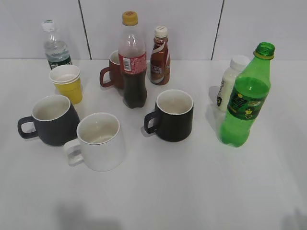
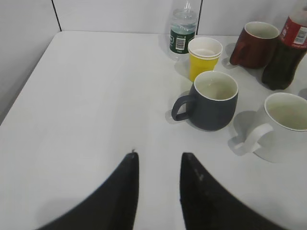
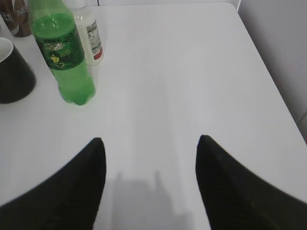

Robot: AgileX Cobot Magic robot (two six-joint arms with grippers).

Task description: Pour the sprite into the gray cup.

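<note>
Sprite stands upright on the right side of the white table, just beside a small white bottle and well apart from the gray cup, which sits at the far left with its handle pointing outward. Its cap is on — the green cap sits at the top. The bottle looks nearly full, so I judge it fairly heavy for its size, with the weight carried low. The plastic wall is thin and will likely give under a hard squeeze, and the smooth label band may be slick; a hold around the body at or just below the label, near the middle of the mass, seems the safest place, leaving the neck free for pouring.

The right gripper hangs over bare table with its jaws spread wide and nothing between them; the sprite is ahead and to its left in the wrist view. The left gripper is also empty, its fingers parted by a narrow gap, with the gray cup ahead of it and to its right. A black mug, a white mug and a cola bottle stand between bottle and cup — a crowded path for a carried, capped bottle.
</note>
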